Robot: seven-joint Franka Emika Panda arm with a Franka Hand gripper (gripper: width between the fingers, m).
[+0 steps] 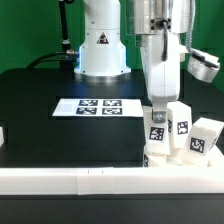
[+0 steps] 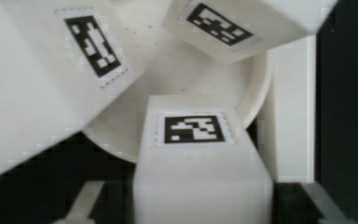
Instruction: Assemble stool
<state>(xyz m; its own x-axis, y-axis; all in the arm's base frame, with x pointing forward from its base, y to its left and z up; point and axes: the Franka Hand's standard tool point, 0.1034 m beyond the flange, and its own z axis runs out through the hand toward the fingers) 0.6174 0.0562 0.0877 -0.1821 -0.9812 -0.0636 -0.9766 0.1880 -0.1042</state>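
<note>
Three white legs (image 1: 158,128) (image 1: 181,123) (image 1: 204,137) show in the exterior view, each with at least one black-and-white tag, and the wrist view likewise shows three legs (image 2: 197,150) (image 2: 69,60) (image 2: 229,25) with one tag apiece. There is one round seat (image 2: 158,70), seen in the wrist view behind the legs, one marker board (image 1: 100,106) carrying what looks like four tags, and one long white bar (image 1: 90,180) along the near edge. One arm with one tool (image 1: 158,108) stands over one black surface (image 1: 60,135)
</note>
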